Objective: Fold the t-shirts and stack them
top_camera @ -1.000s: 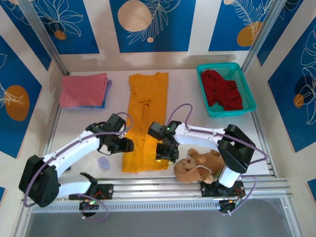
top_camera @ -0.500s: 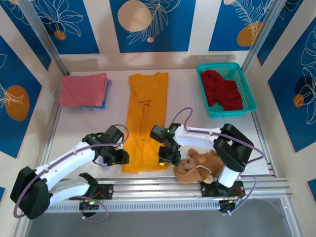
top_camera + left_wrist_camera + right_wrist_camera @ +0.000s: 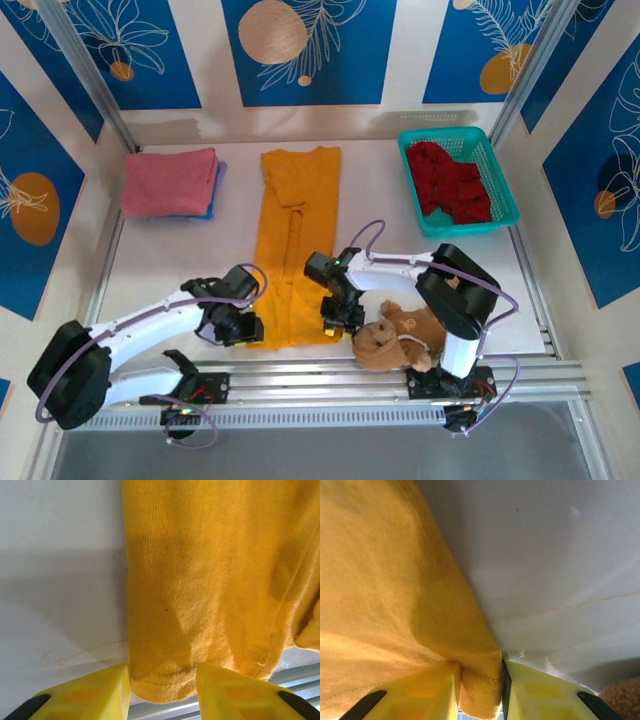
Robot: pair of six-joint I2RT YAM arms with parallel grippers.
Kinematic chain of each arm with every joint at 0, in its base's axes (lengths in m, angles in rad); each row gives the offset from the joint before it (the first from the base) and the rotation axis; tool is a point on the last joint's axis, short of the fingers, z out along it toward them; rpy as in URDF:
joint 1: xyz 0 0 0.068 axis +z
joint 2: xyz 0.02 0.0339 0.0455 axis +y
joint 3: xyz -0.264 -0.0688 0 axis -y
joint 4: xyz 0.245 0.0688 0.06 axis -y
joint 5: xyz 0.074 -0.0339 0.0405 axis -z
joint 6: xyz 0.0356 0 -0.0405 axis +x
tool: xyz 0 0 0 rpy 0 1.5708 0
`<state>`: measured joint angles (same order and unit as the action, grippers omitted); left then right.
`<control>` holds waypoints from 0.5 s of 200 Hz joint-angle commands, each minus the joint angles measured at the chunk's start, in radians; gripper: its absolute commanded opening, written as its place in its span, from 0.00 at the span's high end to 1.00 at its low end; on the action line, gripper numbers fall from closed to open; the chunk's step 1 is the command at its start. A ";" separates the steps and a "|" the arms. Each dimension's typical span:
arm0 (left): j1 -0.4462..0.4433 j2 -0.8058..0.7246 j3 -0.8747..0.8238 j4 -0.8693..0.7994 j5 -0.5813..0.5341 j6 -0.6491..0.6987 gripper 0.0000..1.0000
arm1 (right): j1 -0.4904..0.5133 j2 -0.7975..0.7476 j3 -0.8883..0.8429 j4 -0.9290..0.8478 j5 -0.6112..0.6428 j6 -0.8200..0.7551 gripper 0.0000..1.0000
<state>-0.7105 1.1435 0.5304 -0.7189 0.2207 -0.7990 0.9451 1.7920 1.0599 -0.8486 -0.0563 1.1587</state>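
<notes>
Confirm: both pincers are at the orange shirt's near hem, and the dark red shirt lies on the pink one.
Wrong on the dark red t-shirt: the top external view shows it in the teal basket at the far right, not on the pink t-shirt. The left pincer and right pincer are at the near hem of the orange t-shirt.

White table (image 3: 372, 195) with mustard-orange t-shirt (image 3: 297, 225), folded t-shirt stack (image 3: 170, 183), teal basket (image 3: 441, 133), brown teddy (image 3: 402, 336)
</notes>
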 commanded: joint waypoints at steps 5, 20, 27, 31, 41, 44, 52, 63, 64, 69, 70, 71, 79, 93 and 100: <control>-0.015 0.018 -0.027 0.022 0.010 -0.020 0.66 | -0.001 0.019 0.030 -0.020 -0.022 -0.017 0.76; -0.016 0.015 -0.036 0.036 0.008 -0.021 0.72 | -0.001 0.008 0.022 -0.011 -0.021 -0.016 0.79; -0.017 0.013 -0.041 0.046 0.007 -0.022 0.75 | -0.001 0.000 0.015 -0.004 -0.023 -0.016 0.80; -0.016 0.013 -0.044 0.051 0.006 -0.023 0.77 | -0.001 -0.005 0.011 0.001 -0.022 -0.014 0.81; -0.017 0.012 -0.043 0.051 0.003 -0.023 0.83 | -0.003 -0.018 0.001 0.011 -0.023 -0.013 0.85; -0.016 0.012 -0.040 0.050 0.001 -0.023 0.85 | -0.002 -0.023 -0.003 0.015 -0.023 -0.013 0.86; -0.016 0.009 -0.032 0.043 -0.002 -0.022 0.89 | -0.002 -0.032 -0.012 0.025 -0.026 -0.012 0.88; -0.016 0.004 -0.016 0.029 -0.006 -0.023 0.95 | -0.003 -0.044 -0.018 0.030 -0.027 -0.011 0.93; -0.015 0.004 -0.013 0.027 -0.007 -0.022 0.96 | -0.003 -0.045 -0.019 0.031 -0.027 -0.011 0.93; -0.016 0.001 -0.002 0.018 -0.010 -0.020 0.98 | -0.004 -0.051 -0.020 0.032 -0.026 -0.013 0.95; -0.016 0.001 0.002 0.016 -0.011 -0.020 0.98 | -0.004 -0.053 -0.020 0.032 -0.026 -0.013 0.95; -0.016 0.001 0.004 0.014 -0.012 -0.020 0.99 | -0.003 -0.055 -0.019 0.032 -0.025 -0.014 0.95; -0.017 -0.002 0.024 -0.002 -0.015 -0.019 1.00 | -0.005 -0.066 -0.018 0.034 -0.024 -0.016 0.98; -0.017 0.000 0.065 -0.019 -0.017 -0.017 1.00 | -0.009 -0.091 -0.012 0.024 -0.013 -0.015 1.00; -0.015 0.007 0.087 -0.024 -0.014 -0.016 1.00 | -0.014 -0.106 -0.014 0.023 -0.011 -0.013 1.00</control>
<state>-0.7166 1.1534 0.5369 -0.7036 0.2161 -0.8139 0.9428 1.7481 1.0523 -0.8188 -0.0601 1.1389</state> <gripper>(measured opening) 0.048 0.061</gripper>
